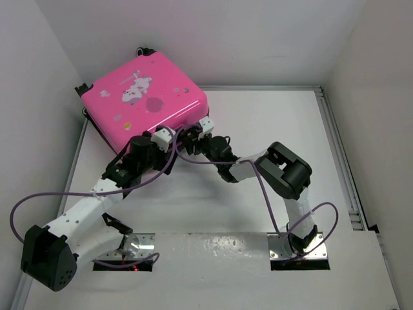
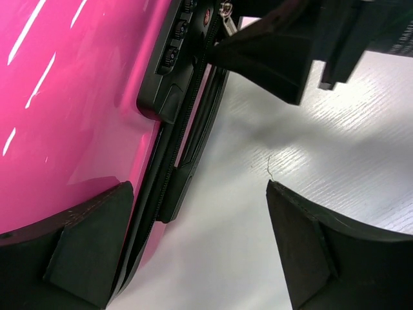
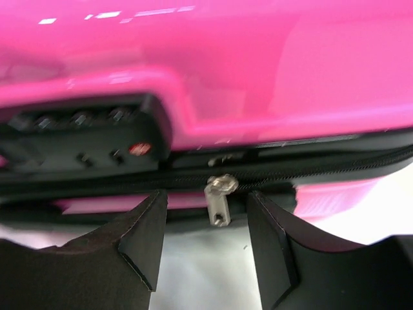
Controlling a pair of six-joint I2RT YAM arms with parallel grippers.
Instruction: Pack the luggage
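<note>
Right wrist: right end effector [image 3: 206,208] released astride zipper pull [image 3: 220,201] on luggage [image 3: 258,64] edge; left end effector [image 2: 197,194] likewise released.

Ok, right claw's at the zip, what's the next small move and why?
Probably close the right claw on the zipper pull, to grip it. The luggage lid is down, it looks zipped shut up to the lock, and the zipper pull hangs free between the open fingers.
</note>
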